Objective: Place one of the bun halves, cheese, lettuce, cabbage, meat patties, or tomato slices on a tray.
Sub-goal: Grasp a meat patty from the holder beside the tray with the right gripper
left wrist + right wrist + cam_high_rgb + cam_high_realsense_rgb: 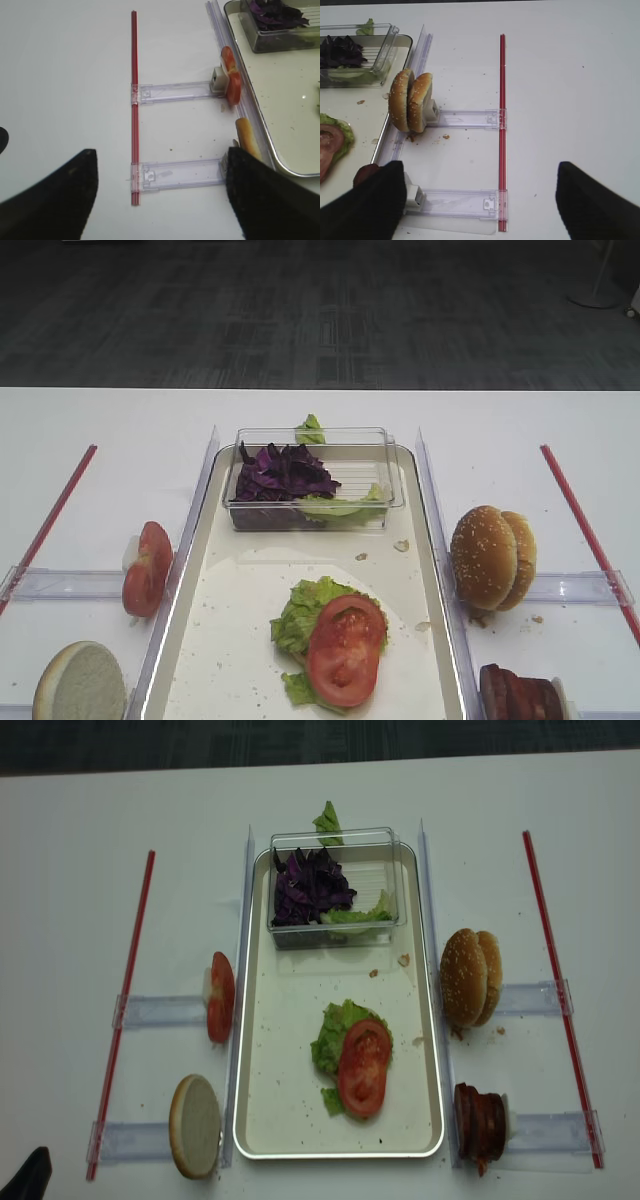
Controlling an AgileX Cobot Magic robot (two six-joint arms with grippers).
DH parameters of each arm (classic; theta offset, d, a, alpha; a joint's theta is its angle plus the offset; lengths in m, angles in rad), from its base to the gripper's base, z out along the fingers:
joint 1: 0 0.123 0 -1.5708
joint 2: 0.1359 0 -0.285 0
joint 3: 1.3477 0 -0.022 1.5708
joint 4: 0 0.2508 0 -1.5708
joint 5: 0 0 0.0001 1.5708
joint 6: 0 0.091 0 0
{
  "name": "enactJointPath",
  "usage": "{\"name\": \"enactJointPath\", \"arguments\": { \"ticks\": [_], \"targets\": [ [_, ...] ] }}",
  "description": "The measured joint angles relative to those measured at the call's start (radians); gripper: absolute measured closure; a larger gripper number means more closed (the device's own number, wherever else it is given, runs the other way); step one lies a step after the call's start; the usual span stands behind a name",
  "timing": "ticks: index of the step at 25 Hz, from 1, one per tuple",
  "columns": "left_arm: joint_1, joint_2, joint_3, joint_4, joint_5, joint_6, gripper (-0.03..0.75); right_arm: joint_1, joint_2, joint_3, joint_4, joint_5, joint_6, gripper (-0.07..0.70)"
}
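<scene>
The cream tray [220,570] holds lettuce [300,612] with one tomato slice [345,650] on top. More tomato slices [148,568] stand on edge left of the tray, and a bun half [80,683] with a pale cut face lies near the front. Two bun halves [492,555] stand on edge to the right, with meat patties [520,695] in front of them. Purple cabbage [282,472] lies in a box at the tray's far end. No cheese is in view. My right gripper [480,200] is open over bare table, as is my left gripper [160,195].
The clear plastic box [392,480] stands on the tray's far end, with a loose lettuce leaf [311,428] behind it. Red strips [50,515] [585,525] and clear plastic holders [60,583] [580,587] lie on both sides. Crumbs dot the tray.
</scene>
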Motion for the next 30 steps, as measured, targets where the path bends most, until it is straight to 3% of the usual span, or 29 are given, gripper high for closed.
{"name": "enactJointPath", "arguments": {
  "ticks": [30],
  "targets": [
    [0.0, 0.0, 0.0, 0.0, 0.0, 0.0, 0.223, 0.0, 0.0, 0.0, 0.0, 0.0, 0.0, 0.006]
  ]
}}
